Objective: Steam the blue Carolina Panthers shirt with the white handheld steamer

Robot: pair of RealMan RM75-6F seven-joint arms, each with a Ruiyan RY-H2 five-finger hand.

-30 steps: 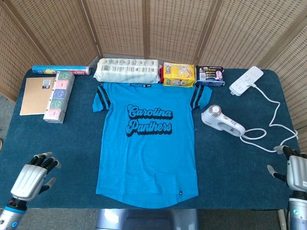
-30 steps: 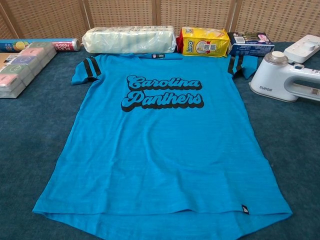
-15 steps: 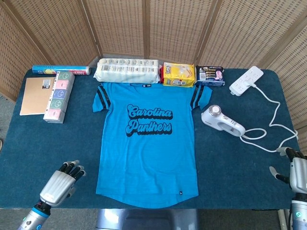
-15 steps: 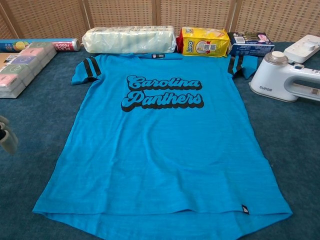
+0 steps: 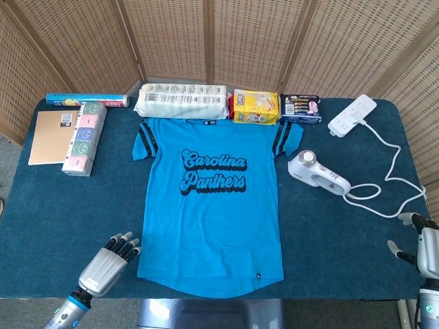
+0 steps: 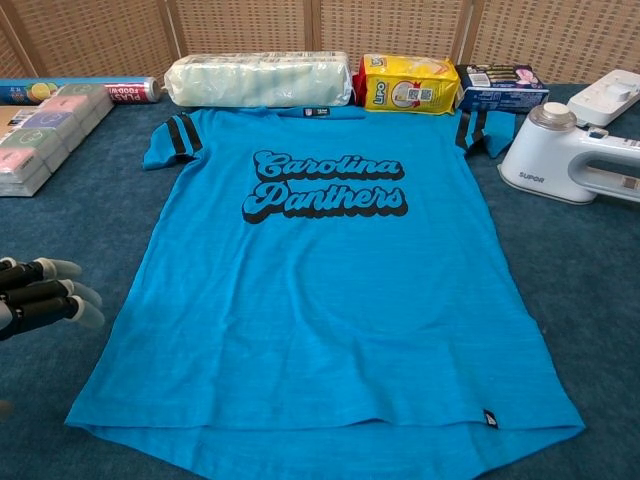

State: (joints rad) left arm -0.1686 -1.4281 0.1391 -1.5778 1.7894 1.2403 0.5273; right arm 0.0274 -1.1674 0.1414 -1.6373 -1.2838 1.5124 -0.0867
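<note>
Shirt (image 5: 212, 205) flat at the table's (image 5: 343, 240) centre; steamer (image 5: 317, 173) just beside its right sleeve; packages along the back edge; left hand (image 5: 108, 264) near the front edge, beside the hem.

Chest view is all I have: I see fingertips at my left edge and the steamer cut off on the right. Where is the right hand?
Observer: The right hand sits at the table's near right corner, holding nothing, well short of the steamer.
Operator: Is the steamer plugged in?
Observer: Its white cord loops across the cloth and runs up to a power strip at the far right.
Operator: And the left hand?
Observer: The left hand has its fingers extended, just off the bottom left corner of the shirt; I cannot tell whether it touches the hem.
</note>
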